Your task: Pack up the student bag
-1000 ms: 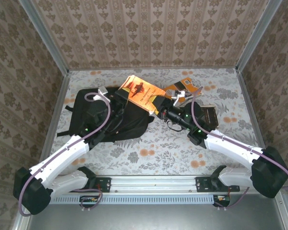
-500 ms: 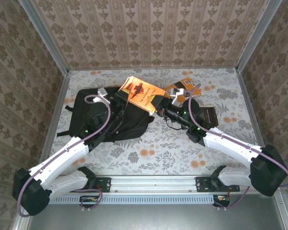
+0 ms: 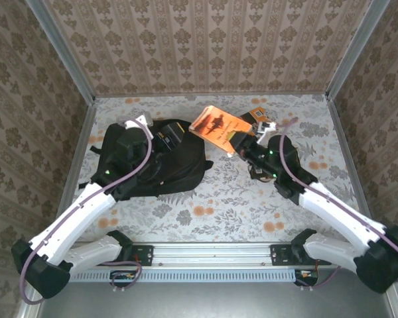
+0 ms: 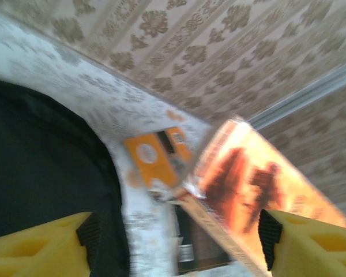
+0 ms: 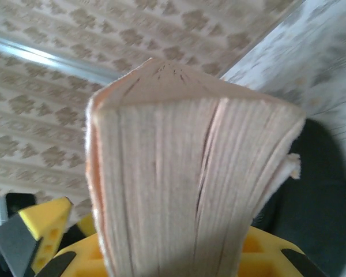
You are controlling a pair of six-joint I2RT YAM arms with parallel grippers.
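Your large black soft fabric backpack (image 3: 179, 169) lies flat on the floral-patterned table (image 3: 239, 199), left of centre. Its long axis runs left to right. The shoulder straps trail at the left end, and the rounded end points right, toward your right arm.

Your left gripper (image 3: 167, 140) hangs over the backpack's far half, spread wide with nothing between its yellow fingers (image 4: 40, 245). In the left wrist view the bag's black fabric sits below and to the left of them.

Your right gripper (image 3: 244, 141) sits just off the backpack's right end. It is clamped on the lower edge of an orange paperback book (image 3: 217, 126), which is lifted and tilted just beyond the bag's far right corner. You cannot tell whether book and bag touch. A thin orange-and-black book or notebook lies flat behind the book.
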